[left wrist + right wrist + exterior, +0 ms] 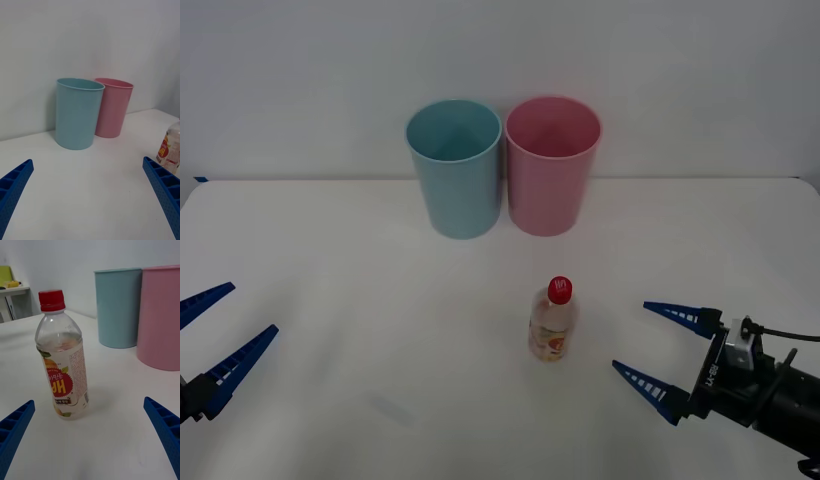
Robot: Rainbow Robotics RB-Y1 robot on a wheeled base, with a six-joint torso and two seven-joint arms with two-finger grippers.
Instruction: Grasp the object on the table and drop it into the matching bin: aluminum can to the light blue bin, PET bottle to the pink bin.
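A: Your right pincer (663, 350) hovers low over the surface (330, 300), fingers spread wide, gripping nothing.
B: And the bottle?
A: The PET bottle (551, 321) stands upright near that pincer, at its nine o'clock, untouched. Your left pincer (220, 330) waits, also spread wide, at the surface's eight o'clock edge.
B: The bins?
A: At twelve o'clock, the pink bin (550, 165) touches the light blue bin (456, 167), pink to its three o'clock.
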